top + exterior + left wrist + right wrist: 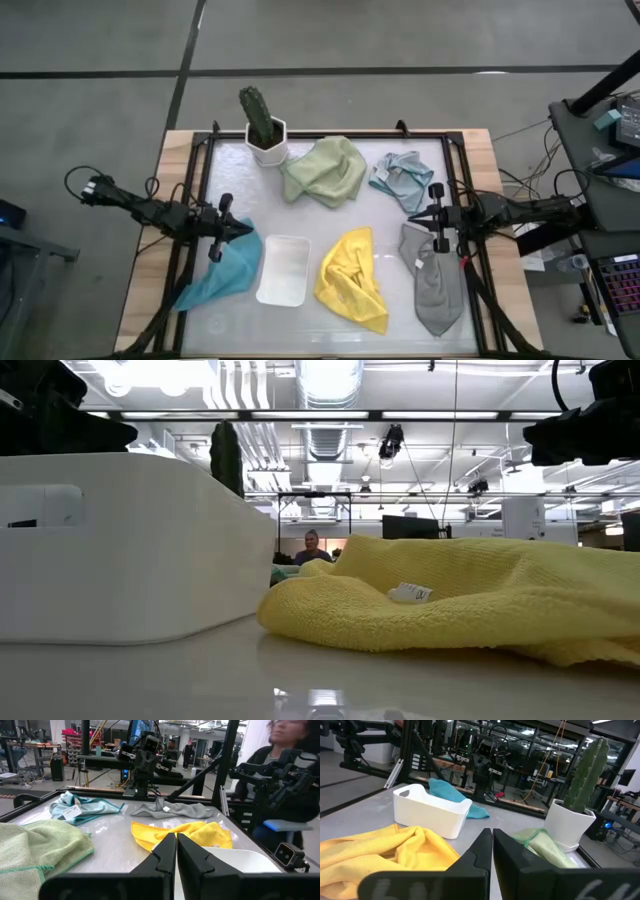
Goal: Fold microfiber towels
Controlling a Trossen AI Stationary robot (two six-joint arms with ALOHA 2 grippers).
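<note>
Five towels lie crumpled on the white table. The pale green towel (325, 170) is at the far middle, the light blue one (400, 180) at the far right, the yellow one (352, 280) at the near middle, the grey one (432, 280) at the near right, the teal one (225, 272) at the near left. My left gripper (248, 231) is shut and empty above the teal towel's far edge. My right gripper (415, 217) is shut and empty above the grey towel's far end. The shut fingers show in the left wrist view (176, 851) and the right wrist view (491, 845).
A white rectangular tray (284, 270) stands between the teal and yellow towels. A cactus in a white pot (264, 128) stands at the far left. A black frame (330, 137) runs round the table. A person sits beyond the table's near side (280, 765).
</note>
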